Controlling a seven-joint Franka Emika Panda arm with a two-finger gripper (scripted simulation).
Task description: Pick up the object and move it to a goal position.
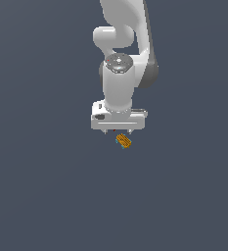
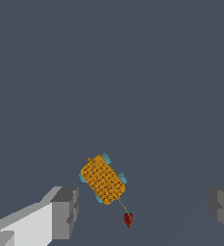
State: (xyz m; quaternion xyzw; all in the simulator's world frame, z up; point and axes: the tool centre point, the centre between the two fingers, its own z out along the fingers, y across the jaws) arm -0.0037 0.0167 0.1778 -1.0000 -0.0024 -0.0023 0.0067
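Observation:
The object (image 1: pixel 124 141) is a small orange-yellow block with a dark grid pattern and teal-blue edges, lying at an angle on the dark grey floor. My white gripper (image 1: pixel 118 131) hangs just above it, pointing down, a little toward the exterior view's left of the block. In the wrist view the object (image 2: pixel 103 178) lies between the two grey fingers (image 2: pixel 65 211), nearer one of them and touching neither. The gripper (image 2: pixel 144 211) is open wide and holds nothing. No goal position is marked in either view.
A tiny dark red piece (image 2: pixel 128 219) sits close to the block, joined to it by a thin line. The dark grey floor (image 1: pixel 47 196) spreads flat all around, with no other objects on it.

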